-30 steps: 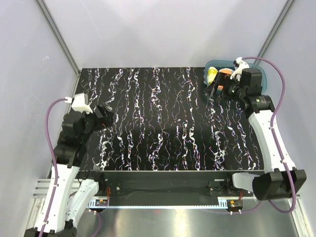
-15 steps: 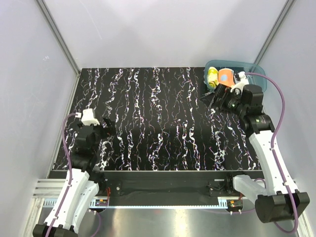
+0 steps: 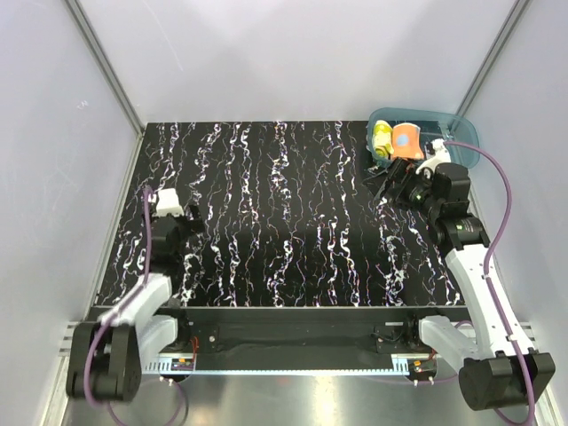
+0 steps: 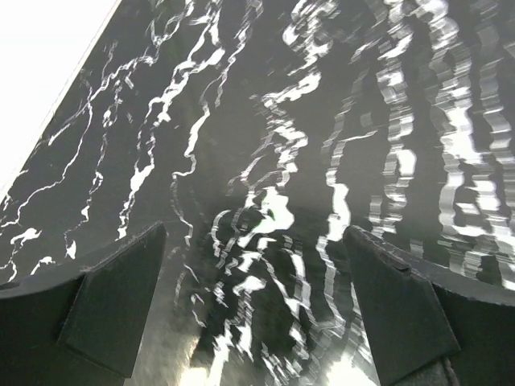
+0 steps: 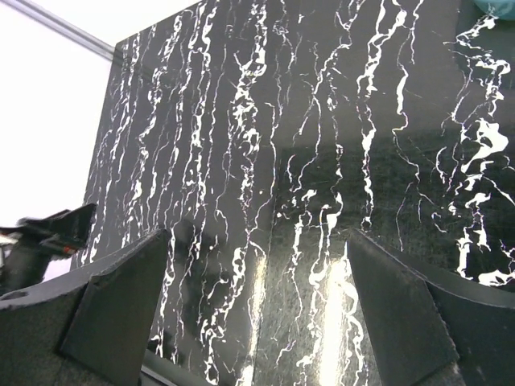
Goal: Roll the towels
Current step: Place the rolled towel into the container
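The two towels lie in the teal bin (image 3: 463, 126) at the table's far right corner, the yellow one (image 3: 381, 138) left of the orange one (image 3: 406, 141); both look rolled up. My right gripper (image 3: 382, 182) hovers just in front of the bin, apart from the towels, pointing left over the table. In the right wrist view it (image 5: 257, 235) is open with only tabletop between its fingers. My left gripper (image 3: 185, 232) is low over the table's near left part, and the left wrist view shows it (image 4: 256, 233) open and holding nothing.
The black table (image 3: 284, 222) with white veining has pale walls at the back and sides. Its left edge shows in the left wrist view (image 4: 72, 80). The left arm's end (image 5: 50, 233) appears at the far left of the right wrist view.
My right gripper has drawn back a little from the bin toward the near side. The left arm has folded down and pulled back toward its base. Both grippers stayed open.
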You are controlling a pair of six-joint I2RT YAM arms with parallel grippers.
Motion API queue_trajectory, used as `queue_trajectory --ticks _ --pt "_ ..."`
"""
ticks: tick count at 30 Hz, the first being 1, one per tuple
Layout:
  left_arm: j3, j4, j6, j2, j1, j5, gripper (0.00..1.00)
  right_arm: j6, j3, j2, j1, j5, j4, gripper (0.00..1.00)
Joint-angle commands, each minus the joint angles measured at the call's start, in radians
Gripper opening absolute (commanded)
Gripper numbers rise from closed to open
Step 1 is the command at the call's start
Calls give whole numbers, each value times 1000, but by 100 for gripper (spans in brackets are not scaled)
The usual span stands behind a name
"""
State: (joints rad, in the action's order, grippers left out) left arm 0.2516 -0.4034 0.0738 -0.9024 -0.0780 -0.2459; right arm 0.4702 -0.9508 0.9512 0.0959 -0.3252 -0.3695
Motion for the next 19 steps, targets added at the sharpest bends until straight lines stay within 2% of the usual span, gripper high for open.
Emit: queue_trajectory --ticks 1,3,4,7,9,11,12,16,19 --pt "-14 -333 -66 -186 32 10 99 21 15 1 7 26 61 100" --pt "15 -341 -89 -245 37 8 99 7 27 -5 7 21 67 100" --pt "-1 -454 -98 -257 38 29 99 -5 27 -9 7 9 64 100" --pt "-51 -615 -91 -328 46 57 99 -34 33 -8 7 -15 50 100" --pt "-81 -731 -115 -430 47 92 99 -44 41 -8 7 -44 60 100" --pt "-40 -634 -94 -415 56 109 99 -30 62 -20 7 -81 92 100" --pt "-44 -678 -95 -434 64 123 99 -18 73 -28 7 -86 107 100" --pt "-32 -644 -89 -431 76 152 99 47 133 -61 7 -81 222 100" --pt "-32 -647 -88 -432 78 160 99 39 133 -51 7 -34 215 100"
